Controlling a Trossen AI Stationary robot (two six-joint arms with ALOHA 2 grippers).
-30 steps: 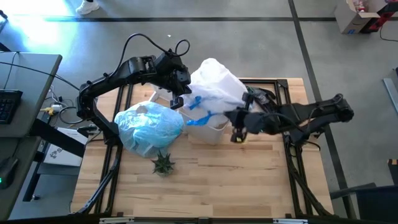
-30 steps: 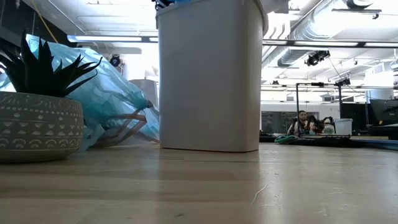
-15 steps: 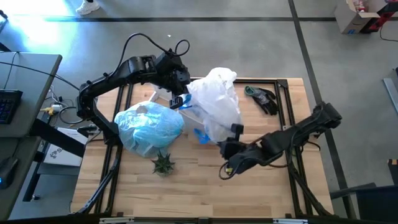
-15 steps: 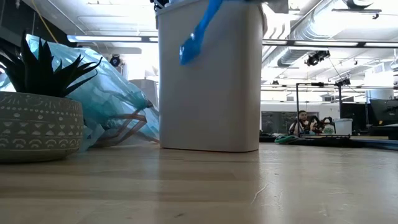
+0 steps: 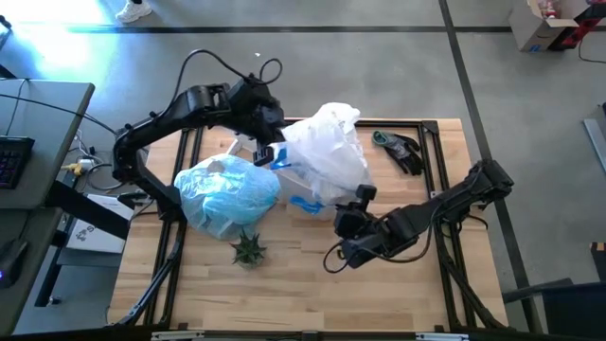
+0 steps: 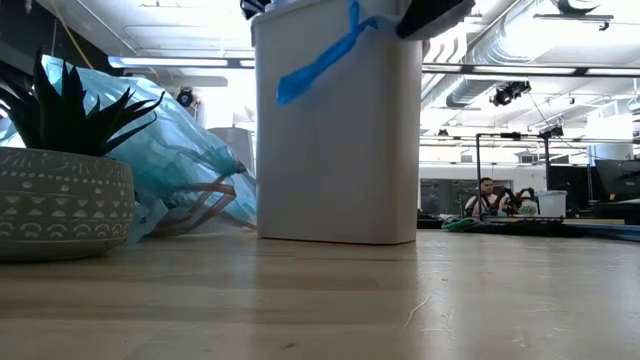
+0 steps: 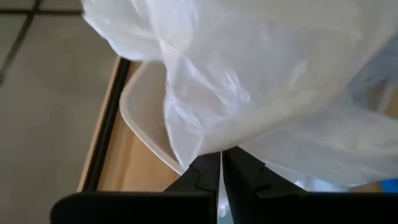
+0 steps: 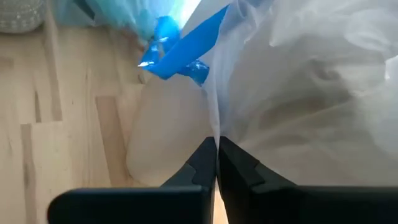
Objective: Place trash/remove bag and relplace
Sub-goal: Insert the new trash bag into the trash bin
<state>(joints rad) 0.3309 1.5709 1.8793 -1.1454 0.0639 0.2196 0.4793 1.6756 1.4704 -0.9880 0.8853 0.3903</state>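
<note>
A thin white see-through bag (image 5: 325,142) with a blue drawstring (image 6: 322,58) billows over the white bin (image 6: 338,130). My left gripper (image 5: 270,152) is shut on the bag at the bin's far-left side. My right gripper (image 5: 353,210) is shut on it at the bin's near-right corner, showing dark in the low view (image 6: 432,14). The drawstring hangs down the bin's near wall. A stuffed light-blue bag (image 5: 227,194) lies on the table left of the bin. My left gripper pinches the white bag's film (image 7: 198,149) between its two shut fingers, coming from the table's left and slanting down, above the bin's rim (image 7: 144,127). The film rises slack above the fingers. My right gripper pinches a thin edge of the bag (image 8: 215,127) between its shut fingers, slanting down from the near right, beside the bin's wall (image 8: 165,140). The film runs up from the fingers to the blue drawstring (image 8: 180,46).
A small spiky plant in a patterned pot (image 5: 249,249) stands near the blue bag, toward the table's near edge. A dark glove (image 5: 400,149) lies at the far right of the table. Bare wood (image 5: 312,294) stretches along the near side.
My right gripper has swung from the bin's right side toward the table's near edge and down, rolling as it went, still shut on the bag. The bag's edge has been drawn down over the bin's near side, and the blue drawstring now hangs on its near wall.
</note>
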